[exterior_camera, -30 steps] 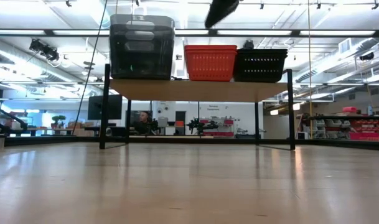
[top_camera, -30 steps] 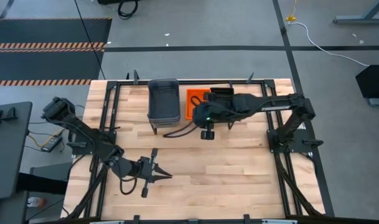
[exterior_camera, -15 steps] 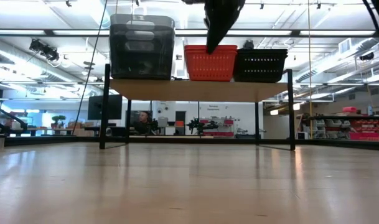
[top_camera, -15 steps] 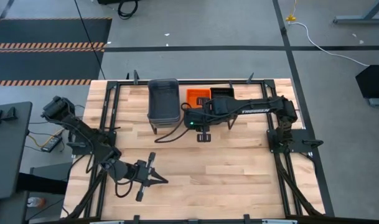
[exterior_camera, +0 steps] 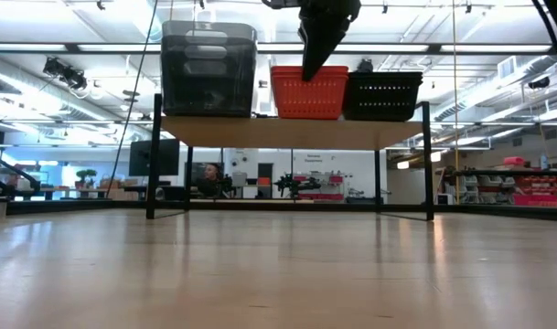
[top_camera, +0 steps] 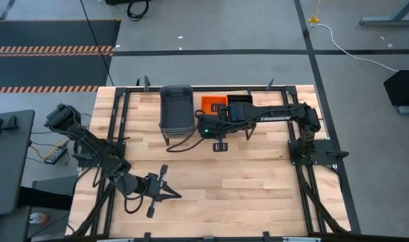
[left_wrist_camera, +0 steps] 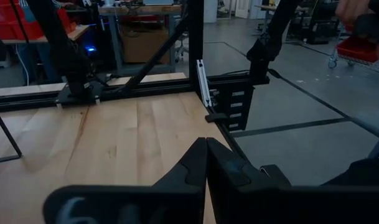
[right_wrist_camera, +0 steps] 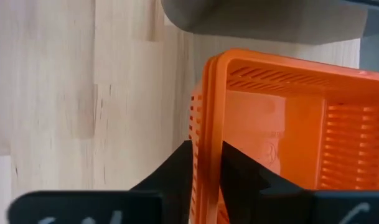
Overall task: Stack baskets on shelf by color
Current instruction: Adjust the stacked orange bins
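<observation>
On the shelf (exterior_camera: 287,131) stand 3 stacks: smoky grey baskets (exterior_camera: 208,68), bright orange baskets (exterior_camera: 310,92) with slotted walls, black mesh baskets (exterior_camera: 381,96). The right claw (right_wrist_camera: 206,163) pinches the orange rim. The left claw (left_wrist_camera: 206,155), fingers together, hovers well above the tabletop (top_camera: 244,175).

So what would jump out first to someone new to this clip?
The right gripper straddling the rim of the orange basket, mid-shelf. Beside it stand the taller grey basket stack and the black baskets. The left gripper waits well above the table's near side, shut.
</observation>
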Available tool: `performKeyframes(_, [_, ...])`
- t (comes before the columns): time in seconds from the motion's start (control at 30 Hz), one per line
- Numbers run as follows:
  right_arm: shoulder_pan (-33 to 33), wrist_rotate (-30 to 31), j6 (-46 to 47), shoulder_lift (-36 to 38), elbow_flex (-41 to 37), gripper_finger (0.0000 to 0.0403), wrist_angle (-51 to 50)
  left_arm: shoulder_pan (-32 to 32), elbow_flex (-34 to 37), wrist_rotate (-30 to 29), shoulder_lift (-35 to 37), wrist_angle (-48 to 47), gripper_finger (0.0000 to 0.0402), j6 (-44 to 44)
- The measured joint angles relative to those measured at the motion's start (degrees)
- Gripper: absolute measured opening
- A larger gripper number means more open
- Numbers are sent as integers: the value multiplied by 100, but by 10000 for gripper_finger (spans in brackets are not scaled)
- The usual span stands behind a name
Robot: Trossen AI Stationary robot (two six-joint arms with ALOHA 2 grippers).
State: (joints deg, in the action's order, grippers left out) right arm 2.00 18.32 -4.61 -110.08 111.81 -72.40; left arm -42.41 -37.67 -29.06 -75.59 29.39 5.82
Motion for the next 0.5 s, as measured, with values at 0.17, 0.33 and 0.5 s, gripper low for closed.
performKeyframes(0.17, [0, -4, -37, 0, 0, 50, 53, 0, -2, 0, 0, -11, 17, 55])
performKeyframes(0.33, [0, -17, -54, 0, -4, 41, 65, 0, -2, 0, 0, -11, 11, 79])
performKeyframes(0.5, [0, -17, -54, 0, -4, 40, 67, 0, -2, 0, 0, -11, 10, 101])
